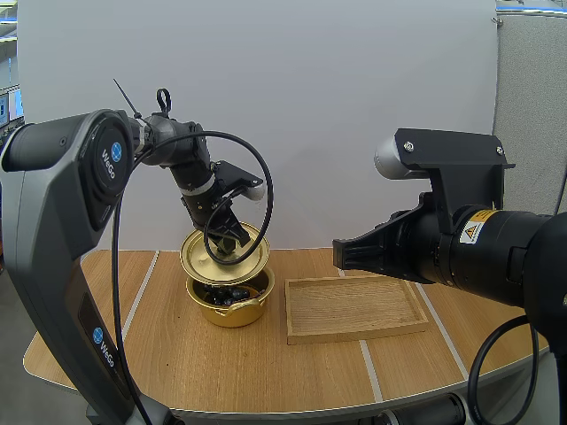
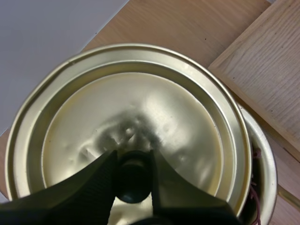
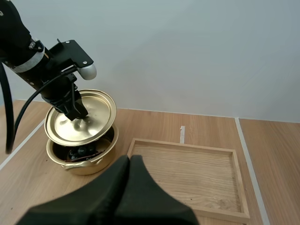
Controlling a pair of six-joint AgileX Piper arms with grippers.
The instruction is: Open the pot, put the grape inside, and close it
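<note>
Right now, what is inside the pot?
Dark grapes lie in the pot. The tilted lid, held above it by the left gripper, hides the rest of the inside.

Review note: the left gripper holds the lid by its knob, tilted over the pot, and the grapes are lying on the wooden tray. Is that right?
Not quite. The grapes lie inside the pot, not on the wooden tray; the high view shows this. The rest is right: the left gripper holds the lid by its knob, tilted over the pot.
</note>
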